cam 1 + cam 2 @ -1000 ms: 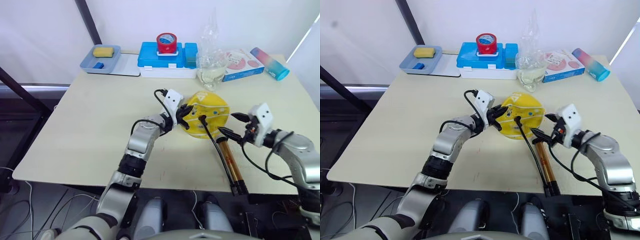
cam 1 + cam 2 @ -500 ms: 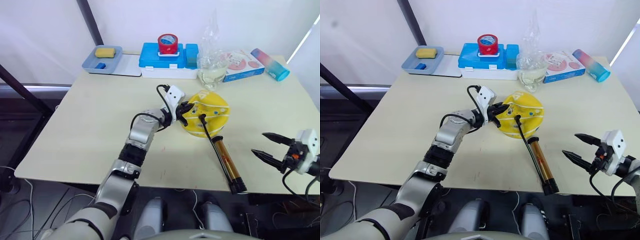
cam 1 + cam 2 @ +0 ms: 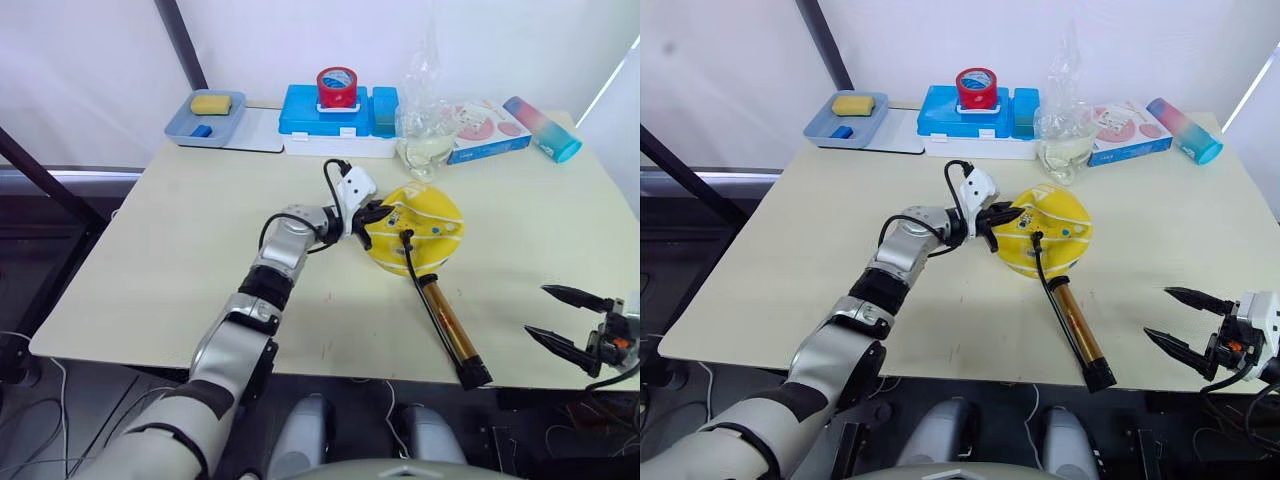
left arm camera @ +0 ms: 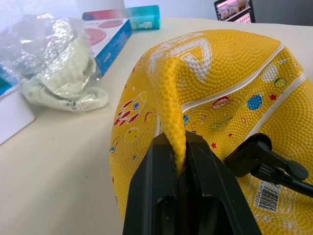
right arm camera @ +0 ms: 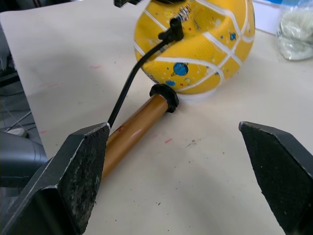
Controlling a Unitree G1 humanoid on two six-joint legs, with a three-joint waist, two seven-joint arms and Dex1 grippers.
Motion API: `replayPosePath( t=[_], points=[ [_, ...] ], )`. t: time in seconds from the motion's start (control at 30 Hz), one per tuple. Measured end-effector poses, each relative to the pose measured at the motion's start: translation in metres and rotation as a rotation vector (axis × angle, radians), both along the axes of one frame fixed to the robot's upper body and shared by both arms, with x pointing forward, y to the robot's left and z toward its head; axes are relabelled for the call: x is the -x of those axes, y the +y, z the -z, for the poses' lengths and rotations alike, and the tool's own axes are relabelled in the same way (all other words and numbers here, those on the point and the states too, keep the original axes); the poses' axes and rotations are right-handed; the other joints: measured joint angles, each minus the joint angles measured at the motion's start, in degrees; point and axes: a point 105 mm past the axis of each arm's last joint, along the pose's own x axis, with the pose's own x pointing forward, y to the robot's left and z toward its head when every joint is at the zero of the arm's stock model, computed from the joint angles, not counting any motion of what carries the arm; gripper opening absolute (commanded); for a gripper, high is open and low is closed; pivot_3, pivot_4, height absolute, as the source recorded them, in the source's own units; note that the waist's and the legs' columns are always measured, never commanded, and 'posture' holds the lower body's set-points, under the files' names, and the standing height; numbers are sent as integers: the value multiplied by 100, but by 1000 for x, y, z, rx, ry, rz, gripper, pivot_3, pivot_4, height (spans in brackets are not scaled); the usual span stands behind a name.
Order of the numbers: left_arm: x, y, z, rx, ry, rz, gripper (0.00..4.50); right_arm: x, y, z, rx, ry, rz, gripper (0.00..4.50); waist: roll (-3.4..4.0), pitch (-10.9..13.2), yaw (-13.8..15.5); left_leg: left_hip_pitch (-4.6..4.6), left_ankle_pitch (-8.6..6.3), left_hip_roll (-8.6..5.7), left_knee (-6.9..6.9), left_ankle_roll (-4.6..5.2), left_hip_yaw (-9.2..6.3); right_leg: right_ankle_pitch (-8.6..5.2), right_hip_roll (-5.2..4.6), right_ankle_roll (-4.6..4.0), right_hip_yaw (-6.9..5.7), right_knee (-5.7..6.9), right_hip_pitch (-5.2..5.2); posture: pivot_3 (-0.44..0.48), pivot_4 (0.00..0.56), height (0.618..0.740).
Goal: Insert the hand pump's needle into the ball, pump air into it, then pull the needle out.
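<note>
From the head views, a saggy yellow ball sits mid-counter, the left gripper clenched on its edge, the hand pump lying beside it. The left wrist view shows black fingers pinching a fold of ball. The right wrist view shows the right gripper spread wide, released, near the pump with its hose fitting on the ball.

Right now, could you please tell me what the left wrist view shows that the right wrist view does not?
Only the left wrist view shows the left claw pinching a raised fold of the ball, plus the tissue box. Only the right wrist view shows the hand pump lying on the table, between the open right claw's fingers. Both show the ball, the plastic bag and the hose fitting at the ball.
</note>
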Motion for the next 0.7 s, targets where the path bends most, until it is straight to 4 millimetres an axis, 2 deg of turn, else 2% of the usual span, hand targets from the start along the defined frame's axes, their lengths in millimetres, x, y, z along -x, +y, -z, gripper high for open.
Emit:
replayPosePath(
  t=[0.43,0.5,0.53,0.67,0.7],
  points=[
    [-1,1,-3,4,3,52,0,3,-2,-7,-59,-34,-13,4436,0,0,-13,2,-1,-7,0,1,2,11,-3,24,11,2,0,0,150,739],
    [-1,2,-5,15,8,57,818,3,-2,-8,-64,-37,-13,4500,0,0,-17,2,-1,-9,1,2,3,11,-4,29,14,3,0,0,150,739],
    [-1,3,-6,19,8,55,1082,3,-2,-8,-66,-39,-13,4500,0,0,-18,3,-1,-9,1,2,3,10,-4,31,15,3,0,0,150,739],
    [0,6,-7,35,31,67,2938,3,-2,-9,-70,-51,-13,4500,-2,13,-28,2,-2,-12,1,4,18,10,-5,35,35,5,-9,0,150,739],
    [1,6,-10,48,28,76,3585,2,-2,-10,-71,-54,-12,4500,-5,22,-33,2,-2,-12,2,4,25,10,-5,36,43,8,-15,0,150,739]
  ],
)
